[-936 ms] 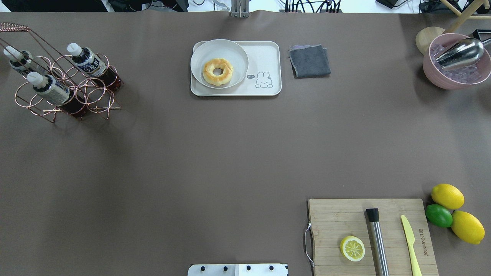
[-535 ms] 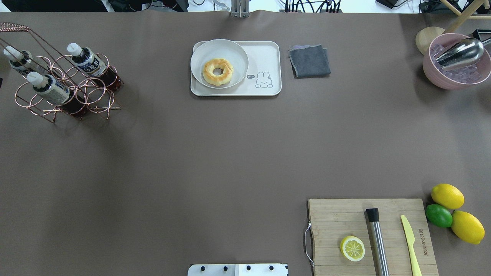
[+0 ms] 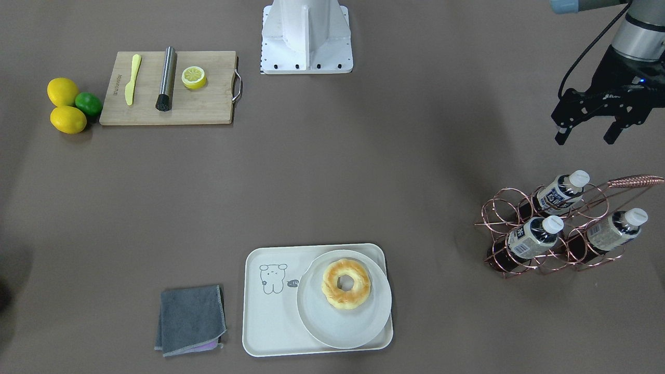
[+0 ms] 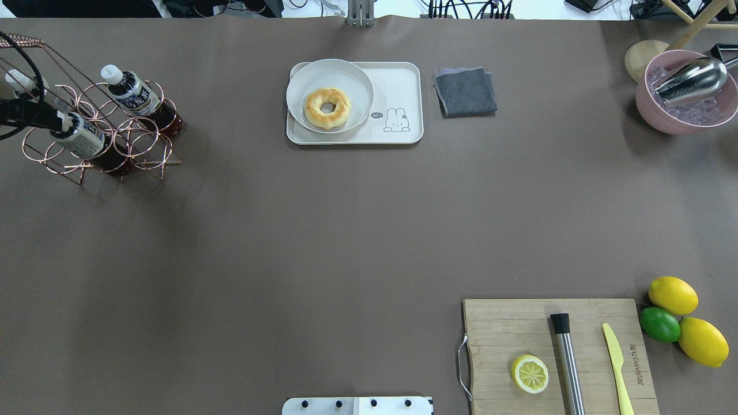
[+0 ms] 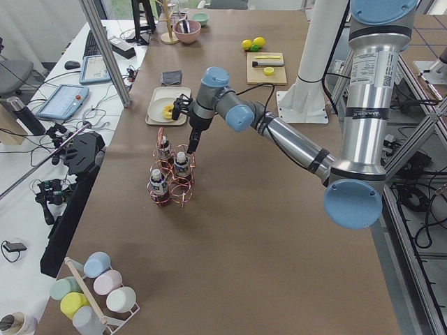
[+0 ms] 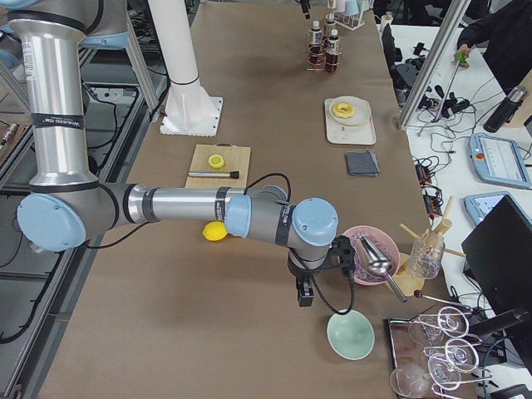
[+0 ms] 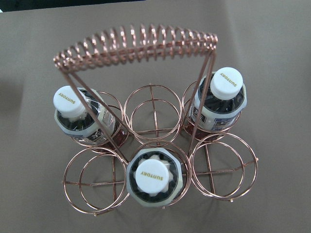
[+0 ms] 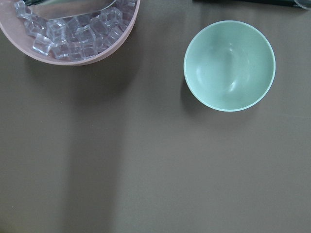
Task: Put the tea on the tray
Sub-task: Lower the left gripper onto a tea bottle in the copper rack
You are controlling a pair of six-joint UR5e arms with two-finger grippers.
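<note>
Black left claw (image 3: pixel 585 136) has swung in above the copper wire rack (image 7: pixel 136 43), fingers apart, empty | pick not begun | tea bottles (image 7: pixel 154 177) upright in rack rings: clear plastic, white caps, dark drink | farther: smooth cream tray (image 3: pixel 270 322), round plate (image 3: pixel 337 327) fills half, bear side bare | right claw (image 6: pixel 303 299): cannot tell

left arm (image 5: pixel 293 143): extended, forearm running toward 10 o'clock in left-side view, wrist bent down | left gripper (image 3: pixel 586 136): at 2 o'clock in front-facing view, pointing down, fingers (image 3: pixel 561 136) spread apart | right arm (image 6: pixel 183 204): forearm level, toward 3 o'clock in right-side view | right gripper (image 6: pixel 304 293): pointing down, jaw state unreadable
</note>
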